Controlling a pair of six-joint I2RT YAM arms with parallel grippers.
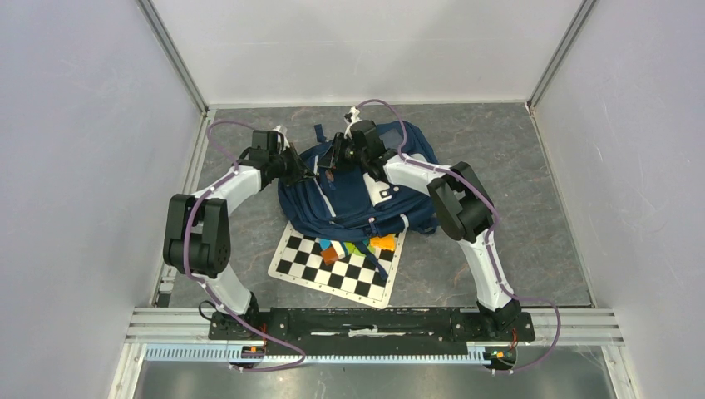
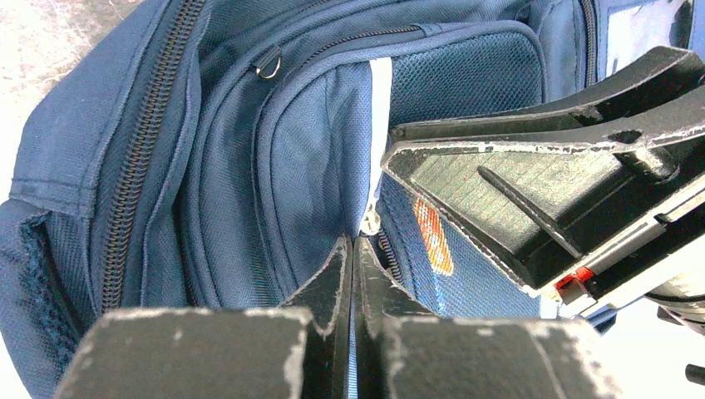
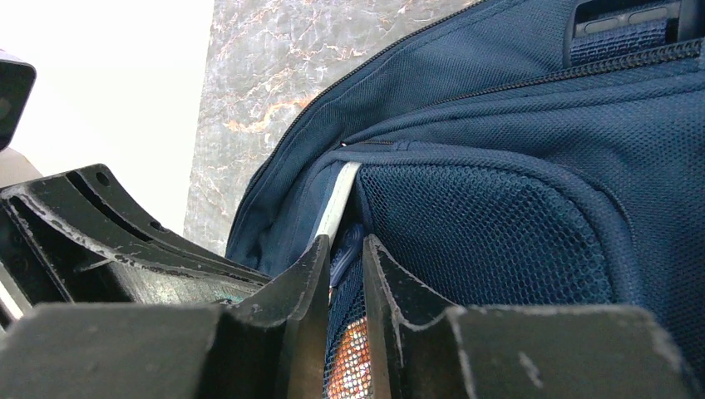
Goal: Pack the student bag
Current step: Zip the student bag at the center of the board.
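top view: the student bag (image 1: 357, 204) lies in the middle of the grey tabletop (image 1: 515, 166), its lower edge over a checkerboard (image 1: 332, 266) with coloured blocks (image 1: 357, 248). the left gripper (image 1: 309, 173) and right gripper (image 1: 337, 162) meet at its upper left part.

left wrist view: the left gripper (image 2: 352, 249) is clenched, jaws pressed together at a zipper seam of the bag (image 2: 308, 150).

right wrist view: the right gripper (image 3: 342, 249) has a narrow gap around a blue tab (image 3: 345, 253) beside the mesh pocket (image 3: 499, 241); i cannot tell whether it grips it.
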